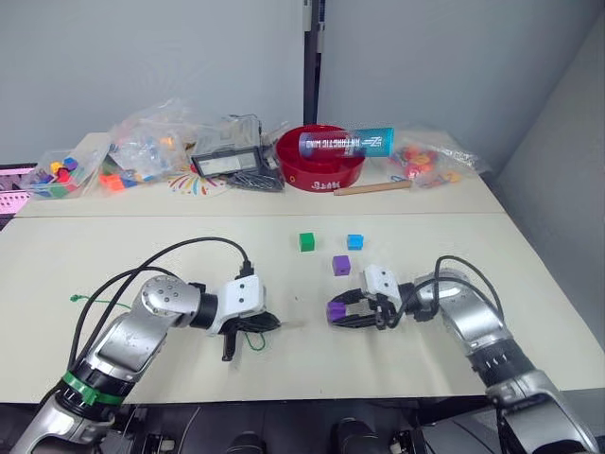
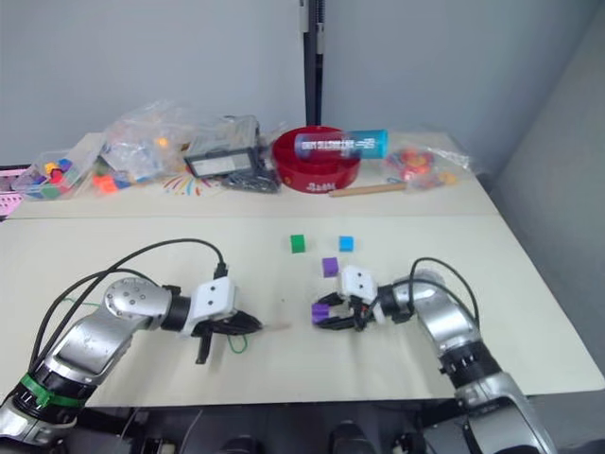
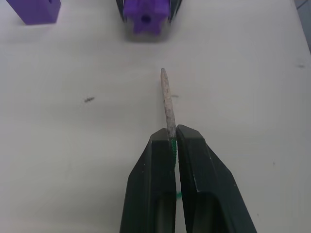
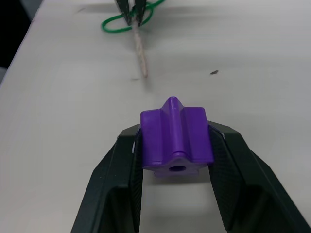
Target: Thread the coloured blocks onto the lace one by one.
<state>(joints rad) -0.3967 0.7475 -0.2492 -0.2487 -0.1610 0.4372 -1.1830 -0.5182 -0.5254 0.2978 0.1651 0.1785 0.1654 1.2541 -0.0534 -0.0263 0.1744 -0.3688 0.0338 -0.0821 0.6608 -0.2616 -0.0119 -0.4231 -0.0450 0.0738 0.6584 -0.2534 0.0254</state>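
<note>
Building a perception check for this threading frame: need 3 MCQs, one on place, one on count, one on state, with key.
1. Where does the loose purple plastic cube lie?
A. in the red bowl
B. on the table between the small blue cube and the right gripper
C. beside the left gripper

2. How many small cubes lie loose on the near white table?
A. one
B. three
C. five

3. What does the left gripper hold?
A. nothing, fingers apart
B. a purple cube
C. the thin green lace just behind its stiff pale tip

Key:
1 B: it sits just beyond the right gripper, nearer than the blue cube.
2 B: the dark green cube, the blue one and one purple one lie loose; another purple cube is between the right gripper's fingers.
3 C: the left wrist view shows the fingers shut on the lace, tip pointing at the held cube.
</note>
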